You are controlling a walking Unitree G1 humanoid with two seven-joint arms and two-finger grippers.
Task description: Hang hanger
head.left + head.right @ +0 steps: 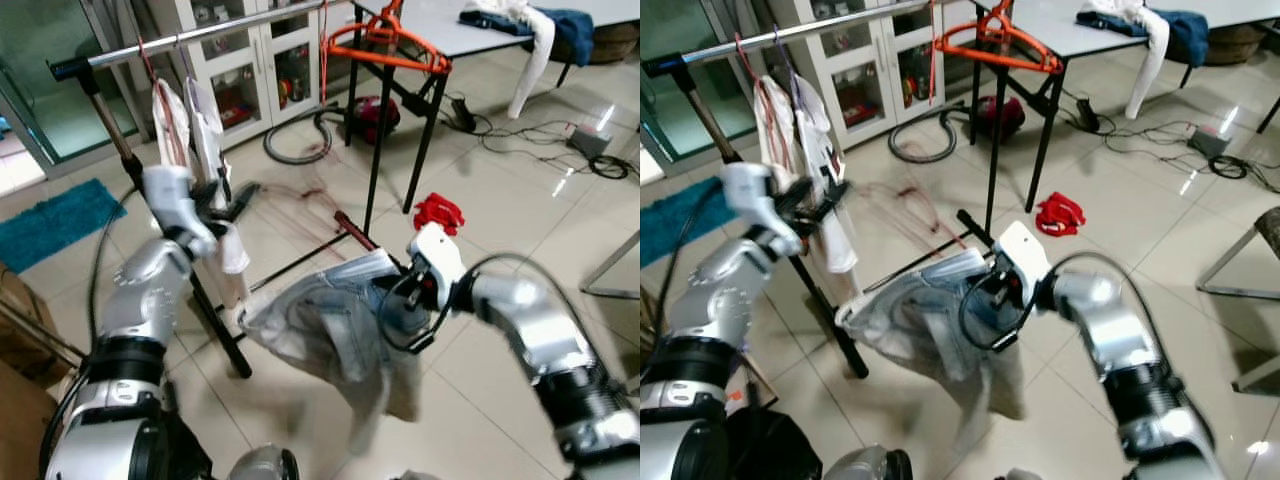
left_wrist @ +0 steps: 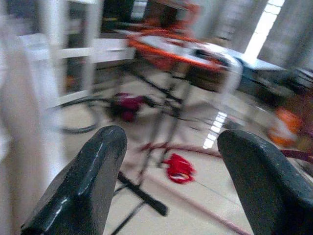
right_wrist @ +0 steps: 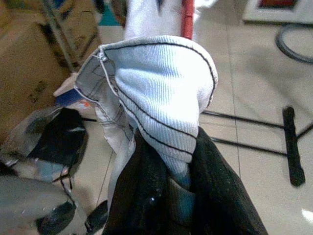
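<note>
Fingers [image 3: 146, 191] of right gripper [image 1: 395, 300] pressed together, pinching a bunched fold of the pale grey-white ribbed garment [image 1: 330, 335]; the cloth hangs down from the grip, low in front of the robot, above the glossy beige tiled floor [image 1: 480, 200]. Whether a hanger sits inside the garment, cannot tell. Left gripper [image 1: 232, 200] raised beside the rack, fingers [image 2: 83, 186] spread wide apart, holding nothing, just beside a white shirt [image 1: 205, 130] hanging on the horizontal silver metal rail [image 1: 190, 38] of the black-legged clothes rack [image 1: 215, 320]. Orange plastic hanger [image 1: 385, 45] hangs further along, near the grey table [image 1: 430, 25] edge, well apart from both grippers. Small red cloth item [image 1: 438, 212] lies on the floor beyond the right gripper. Teal rug [image 1: 50, 220] at far left.
</note>
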